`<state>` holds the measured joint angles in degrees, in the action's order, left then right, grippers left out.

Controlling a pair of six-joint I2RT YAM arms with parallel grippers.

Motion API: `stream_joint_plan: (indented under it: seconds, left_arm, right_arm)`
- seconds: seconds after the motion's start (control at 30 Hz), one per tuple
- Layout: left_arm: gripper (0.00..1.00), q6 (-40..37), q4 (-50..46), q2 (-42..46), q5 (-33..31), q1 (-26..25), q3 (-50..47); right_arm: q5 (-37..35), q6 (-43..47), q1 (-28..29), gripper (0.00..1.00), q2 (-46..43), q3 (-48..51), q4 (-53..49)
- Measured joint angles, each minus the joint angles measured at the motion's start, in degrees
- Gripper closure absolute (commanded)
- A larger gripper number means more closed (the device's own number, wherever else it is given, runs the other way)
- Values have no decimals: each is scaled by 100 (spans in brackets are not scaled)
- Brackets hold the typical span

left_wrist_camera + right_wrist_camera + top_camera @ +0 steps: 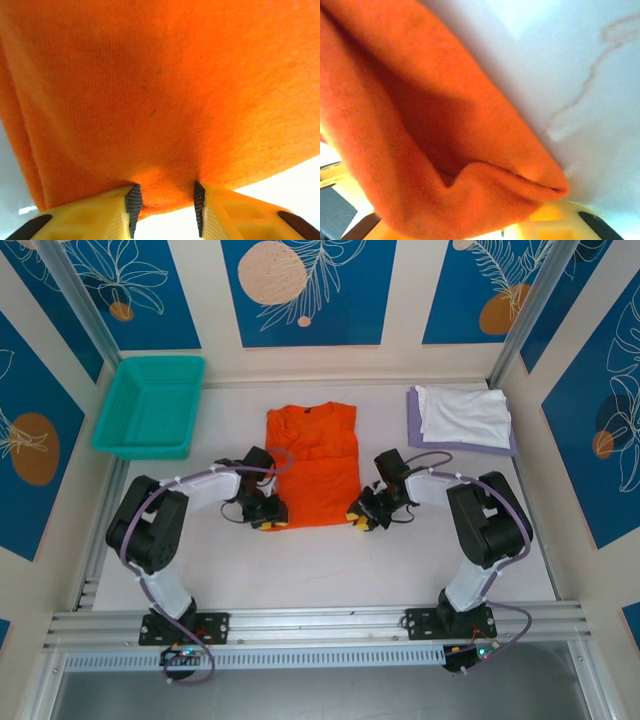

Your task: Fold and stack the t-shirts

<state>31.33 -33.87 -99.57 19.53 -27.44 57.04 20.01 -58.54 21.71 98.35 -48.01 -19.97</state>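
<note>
At near hem corners of orange t-shirt [312, 465] on desk [330, 575], left claw [165, 200] part open, right claw [362, 517] closed on cloth. Folded in at sides; end fold, stacking left. Done: white t-shirt [465, 415] folded atop lavender t-shirt [413, 428].

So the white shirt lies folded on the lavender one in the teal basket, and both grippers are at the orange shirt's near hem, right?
Not in the basket: the top view shows the white shirt folded on the lavender one on the table, far right; the basket is far left. The left gripper and right gripper are at the near hem of the orange shirt.
</note>
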Motion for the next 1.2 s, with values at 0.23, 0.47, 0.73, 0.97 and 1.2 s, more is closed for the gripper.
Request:
stream_joint_plan:
  seconds: [0.23, 0.47, 0.73, 0.97, 1.2]
  left_arm:
    - [48, 179, 114, 929, 203, -2, -1001]
    - [27, 503, -940, 1969, -125, 205, -962]
    - [28, 787, -1204, 2527, -17, 752, -1056]
    - [33, 863, -1043, 2304, 457, 1165, -1679]
    - [41, 861, -645, 2048, 608, 1193, -1843]
  right_arm:
    - [42, -131, 13, 70, -656, 831, 476]
    - [-197, -236, 372, 38, -1755, 1495, 81]
    - [-553, 507, 835, 33, -2083, 1515, -107]
    - [-750, 894, 1222, 39, -1657, 1095, -109]
    - [-1051, 975, 1451, 43, -1554, 732, 39]
